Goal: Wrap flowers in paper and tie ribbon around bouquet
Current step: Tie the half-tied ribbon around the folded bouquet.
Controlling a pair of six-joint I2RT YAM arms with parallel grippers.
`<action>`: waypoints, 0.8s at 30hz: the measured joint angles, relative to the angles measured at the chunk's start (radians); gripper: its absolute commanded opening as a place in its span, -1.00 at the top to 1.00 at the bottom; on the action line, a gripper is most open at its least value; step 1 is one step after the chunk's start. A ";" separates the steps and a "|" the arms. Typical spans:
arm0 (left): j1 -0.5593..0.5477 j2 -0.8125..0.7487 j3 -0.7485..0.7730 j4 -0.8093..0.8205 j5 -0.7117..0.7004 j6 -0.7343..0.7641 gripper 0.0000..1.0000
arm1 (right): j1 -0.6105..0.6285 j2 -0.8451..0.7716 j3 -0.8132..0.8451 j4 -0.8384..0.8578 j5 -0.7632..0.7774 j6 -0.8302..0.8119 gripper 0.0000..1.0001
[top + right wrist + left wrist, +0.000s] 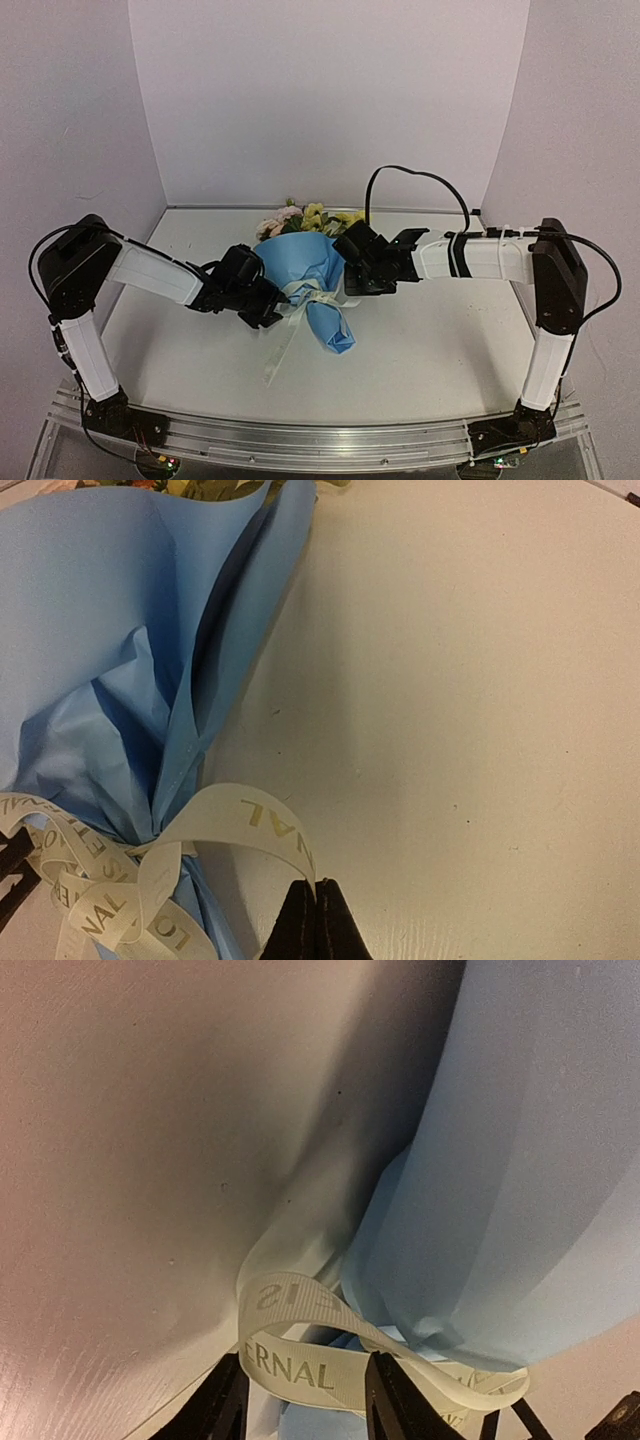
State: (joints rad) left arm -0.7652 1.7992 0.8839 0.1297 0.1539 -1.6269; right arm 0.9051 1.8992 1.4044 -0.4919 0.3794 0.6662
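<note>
The bouquet (310,275) lies in the middle of the table, a blue paper (300,258) cone with pink and yellow flowers (305,216) at its far, wide end. The cream ribbon (303,294) is wound round its narrow neck. My left gripper (268,305) sits at the neck's left; its fingers (225,1400) stand apart with a printed ribbon (300,1372) loop lying between them, unpinched, beside the paper (530,1160). My right gripper (348,284) is at the neck's right. In the right wrist view the right gripper (316,885) is shut on a ribbon (250,815) strand that arcs from the knot.
A loose ribbon tail (276,362) trails toward the near edge. White enclosure walls (330,100) close the back and both sides. The right arm's black cable (410,173) loops above the table. An aluminium rail (320,440) runs along the front.
</note>
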 measured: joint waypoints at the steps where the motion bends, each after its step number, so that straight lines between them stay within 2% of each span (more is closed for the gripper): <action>1: -0.001 0.004 0.005 -0.001 -0.002 -0.010 0.20 | 0.000 0.000 0.000 0.000 0.000 0.000 1.00; 11: -0.030 0.045 0.039 -0.049 -0.007 -0.066 0.22 | 0.000 0.000 0.000 0.001 0.001 0.000 1.00; 14: -0.033 0.047 0.040 -0.056 -0.007 -0.075 0.42 | 0.000 0.000 0.000 0.001 0.001 0.000 1.00; 19: -0.033 0.056 0.044 -0.058 -0.009 -0.074 0.95 | 0.000 0.000 0.000 0.002 0.001 0.000 1.00; 24: -0.027 0.054 0.044 -0.066 -0.026 -0.018 1.00 | 0.000 0.000 0.000 0.002 0.002 0.000 1.00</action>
State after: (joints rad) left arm -0.7922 1.8534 0.9279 0.0641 0.1284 -1.6446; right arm 0.9051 1.8988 1.4040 -0.4904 0.3810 0.6659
